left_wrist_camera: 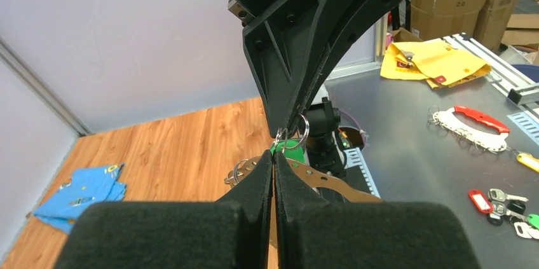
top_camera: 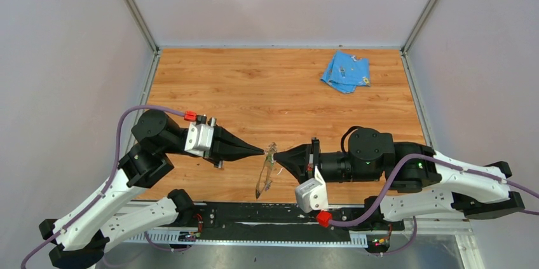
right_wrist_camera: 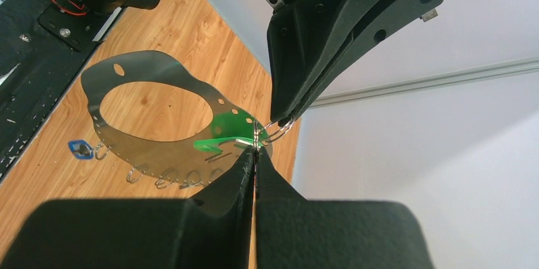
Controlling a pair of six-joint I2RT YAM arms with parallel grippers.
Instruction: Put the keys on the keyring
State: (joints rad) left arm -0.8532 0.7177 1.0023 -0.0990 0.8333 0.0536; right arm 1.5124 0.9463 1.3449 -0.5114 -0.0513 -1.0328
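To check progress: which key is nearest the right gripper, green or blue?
The green key, just beside the right gripper; the blue key is far along the keyring.

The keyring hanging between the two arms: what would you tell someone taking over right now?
Left gripper: shut, apparently on a small wire ring.
Right gripper: shut on the keyring, just beside the green key.
The keyring hangs in the air below their tips; the blue key seems to hang at its far end.
Left to do: seat the green key; I cannot tell whether it is on yet.
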